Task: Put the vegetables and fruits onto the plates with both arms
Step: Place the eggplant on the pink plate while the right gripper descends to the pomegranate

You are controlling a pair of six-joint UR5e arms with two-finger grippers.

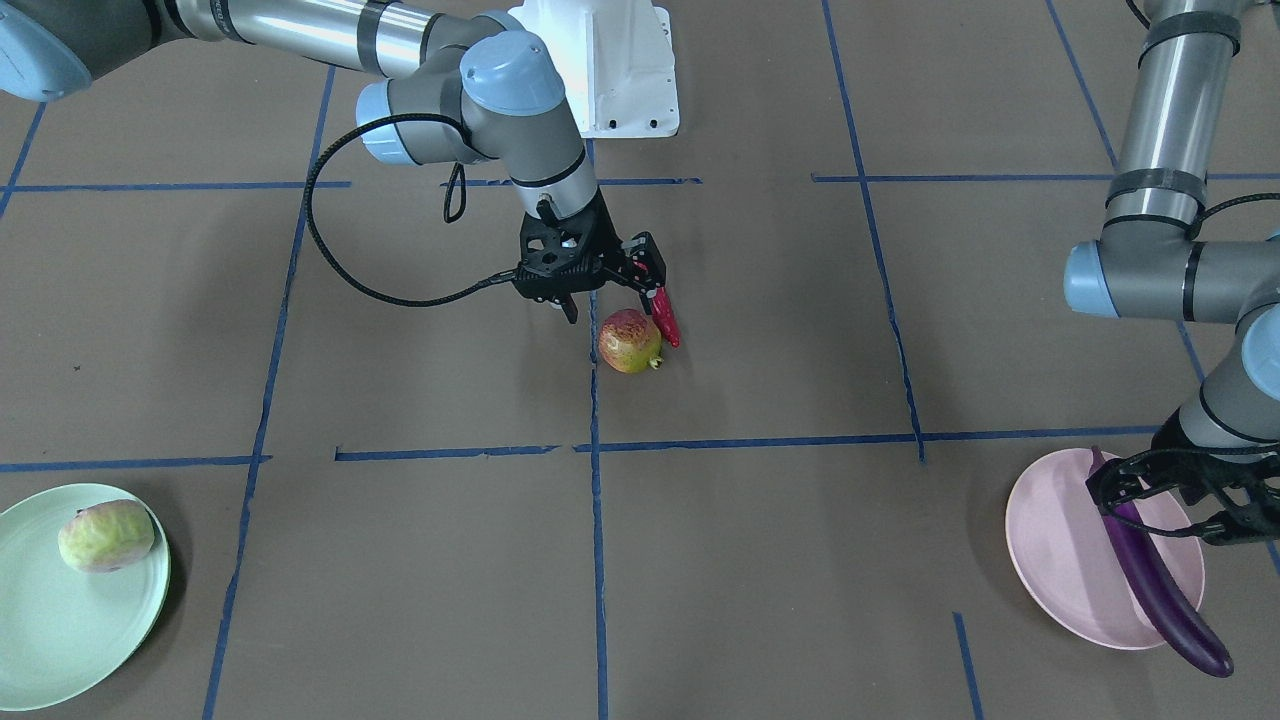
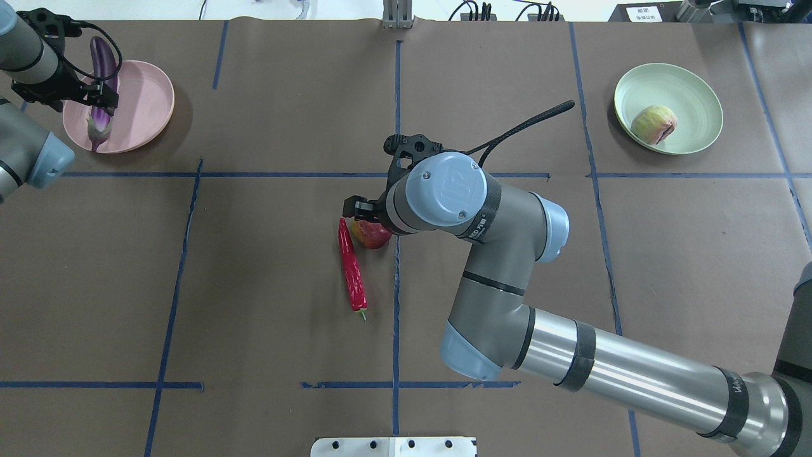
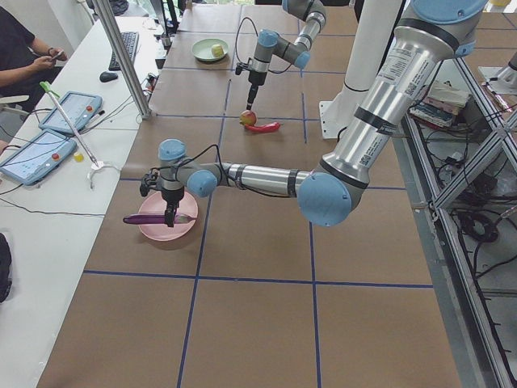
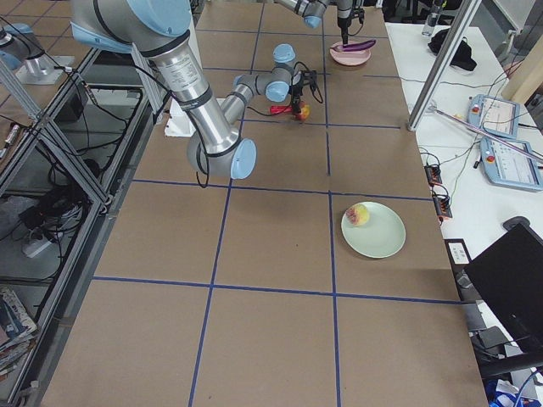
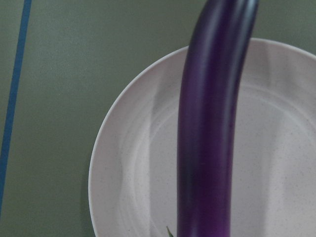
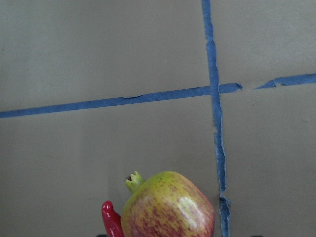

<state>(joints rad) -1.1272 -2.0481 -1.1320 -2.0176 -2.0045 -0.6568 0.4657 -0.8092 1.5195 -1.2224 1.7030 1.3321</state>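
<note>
Straddling the eggplant: the left gripper (image 2: 89, 95) is set across the eggplant (image 2: 101, 60) near its middle, presumably so that the long body is balanced; a finger is seen on either side, yet the eggplant is not pinched.
Eggplant: laid along the twelve-to-six line of the overhead view, pale cap at six o'clock; it is placed over the nine-o'clock half of its plate, the tip overhanging the rim near eleven o'clock, being longer than the plate is wide.
Pink plate (image 2: 149, 95): found at ten o'clock of the table (image 2: 254, 285), on the robot's left side; it is judged to be meant for the vegetables.
Chili pepper (image 2: 352, 270): not yet plated, lying near the table's centre, green stem at six o'clock; its tip is tucked against the pomegranate at that fruit's nine o'clock, and contact is suggested by the right wrist view.
Pomegranate (image 2: 373, 236): seated on the table, partly hidden beneath the wrist above it.
Right gripper (image 1: 612, 300): hung above the pomegranate with fingers spread, a width judged to suit the round body; the crowding chili pepper could be caught by one finger.
Green plate (image 2: 694, 95): set at two o'clock of the table, on the robot's right side; fruit is judged to be gathered there.
Blocky fruit (image 2: 653, 124): already seated toward the plate's seven o'clock; room is thereby spared for the pomegranate.
</note>
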